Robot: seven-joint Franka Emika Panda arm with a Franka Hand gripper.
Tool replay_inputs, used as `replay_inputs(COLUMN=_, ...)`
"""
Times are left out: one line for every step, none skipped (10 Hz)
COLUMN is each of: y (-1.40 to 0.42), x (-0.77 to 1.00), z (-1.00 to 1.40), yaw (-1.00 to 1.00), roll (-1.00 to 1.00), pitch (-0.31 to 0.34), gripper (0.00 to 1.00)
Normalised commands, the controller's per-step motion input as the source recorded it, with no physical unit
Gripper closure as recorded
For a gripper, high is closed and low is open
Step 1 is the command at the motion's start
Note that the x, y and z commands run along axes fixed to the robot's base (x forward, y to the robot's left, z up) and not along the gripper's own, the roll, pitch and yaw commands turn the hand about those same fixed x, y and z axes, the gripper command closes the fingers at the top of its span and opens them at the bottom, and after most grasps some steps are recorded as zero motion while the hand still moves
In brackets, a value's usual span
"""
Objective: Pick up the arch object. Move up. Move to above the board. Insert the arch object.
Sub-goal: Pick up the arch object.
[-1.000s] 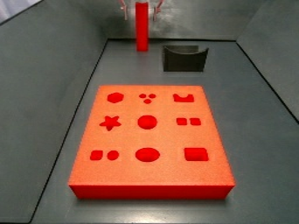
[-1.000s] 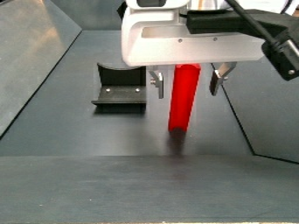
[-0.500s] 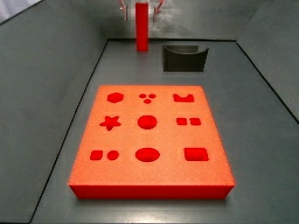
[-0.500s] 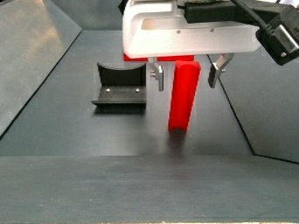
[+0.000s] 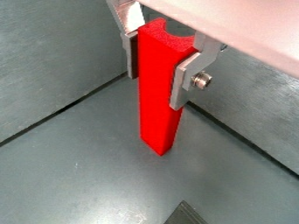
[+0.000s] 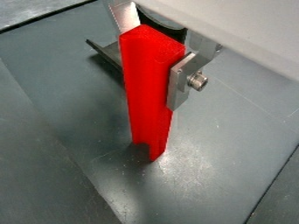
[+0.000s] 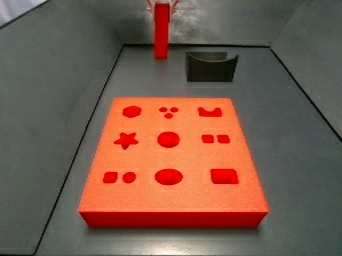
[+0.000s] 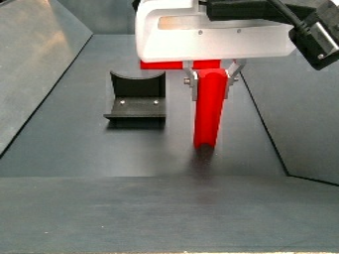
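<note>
Gripping the arch object [image 8: 208, 104] near its top, the tool [image 8: 209, 77] is standing at the counter's far end, well apart from the board [image 7: 171, 160]; a thin pinch is risking tilt during lifting.

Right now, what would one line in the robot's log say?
stage: pick up | gripper: shut on arch, at far end of floor | arch: upright, foot near floor | board: holes empty

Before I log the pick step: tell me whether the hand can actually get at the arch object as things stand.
Probably yes. The hand sits over the upright arch object, one finger on each side of its top and seemingly touching. Nothing crowds it; the grey block stands apart and the board lies well away.
</note>
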Motion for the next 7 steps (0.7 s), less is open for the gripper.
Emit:
replay_inputs(y=0.0, x=0.0, z=0.0, yaw=0.0, roll=0.0, pitch=0.0, gripper=1.0)
replay_inputs(y=0.0, x=0.0, z=0.0, yaw=0.0, roll=0.0, pitch=0.0, gripper=1.0)
replay_inputs(y=0.0, x=0.0, z=0.0, yaw=0.0, roll=0.0, pitch=0.0, gripper=1.0)
replay_inputs(y=0.0, x=0.0, z=0.0, yaw=0.0, roll=0.0, pitch=0.0, gripper=1.0)
replay_inputs(y=0.0, x=0.0, z=0.0, yaw=0.0, roll=0.0, pitch=0.0, gripper=1.0)
replay_inputs(y=0.0, x=0.0, z=0.0, yaw=0.0, roll=0.0, pitch=0.0, gripper=1.0)
replay_inputs(y=0.0, x=0.0, z=0.0, yaw=0.0, roll=0.0, pitch=0.0, gripper=1.0)
